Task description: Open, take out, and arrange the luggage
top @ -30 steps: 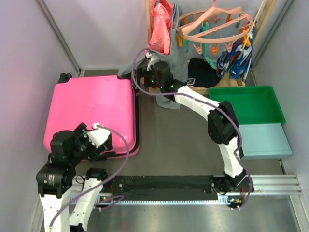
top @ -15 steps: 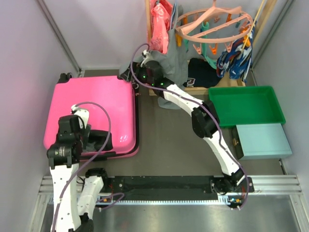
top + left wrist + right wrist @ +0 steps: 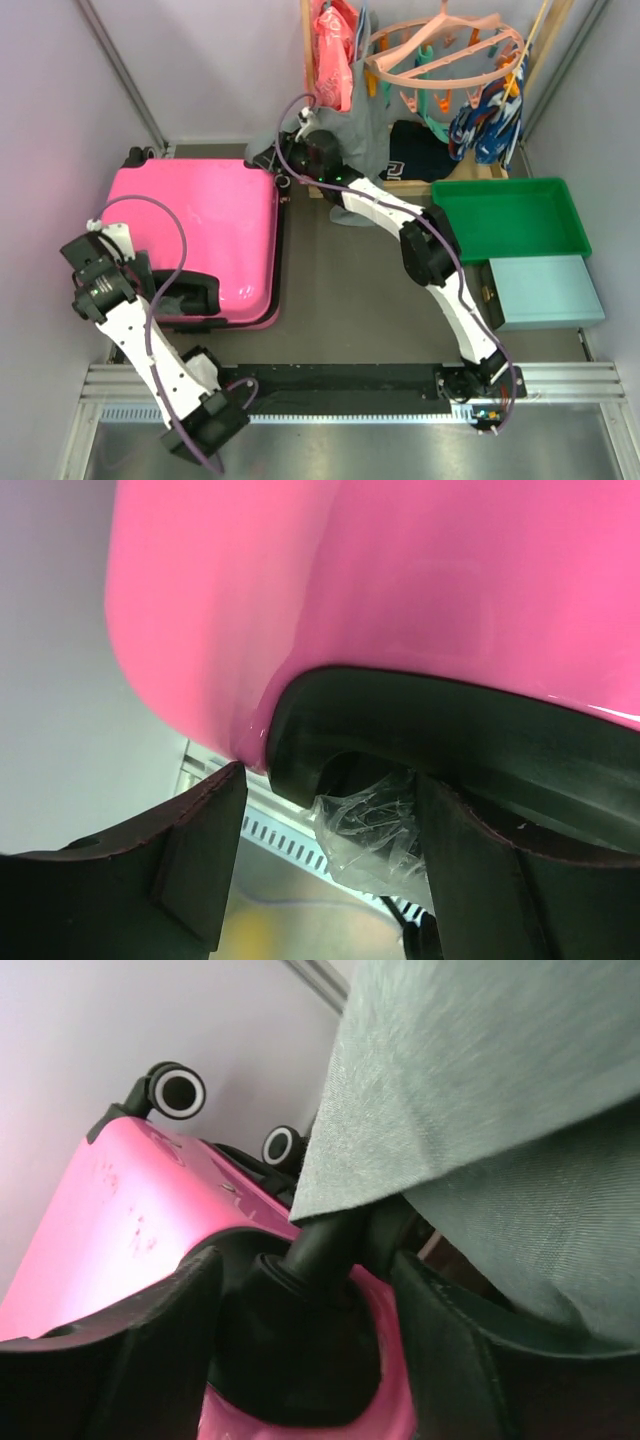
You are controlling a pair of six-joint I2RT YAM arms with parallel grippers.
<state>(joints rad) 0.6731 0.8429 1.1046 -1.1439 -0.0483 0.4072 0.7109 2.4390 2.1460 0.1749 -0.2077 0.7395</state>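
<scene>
The hot-pink luggage (image 3: 190, 225) lies flat and closed at the left of the table, its wheels at the far end. My left gripper (image 3: 200, 296) is open at its near edge. In the left wrist view the gripper (image 3: 330, 780) straddles a black recess under the pink shell (image 3: 400, 580), where crumpled clear plastic (image 3: 370, 830) sits. My right gripper (image 3: 290, 160) is at the luggage's far right corner. In the right wrist view the gripper (image 3: 305, 1265) is open around a black wheel mount (image 3: 300, 1340). Two black wheels (image 3: 178, 1090) show behind it.
A grey garment (image 3: 480, 1080) hangs over the right gripper from a wooden rack (image 3: 345, 120). A pink hanger ring (image 3: 440, 50) holds clothes at the back. A green tray (image 3: 510, 215) and a pale teal box (image 3: 545, 290) lie right. A metal rail (image 3: 400, 385) runs along the near edge.
My left arm has swung out to the left, with its gripper staying at the luggage's near edge. My right gripper has edged further into the far right corner. The luggage has hardly shifted.
</scene>
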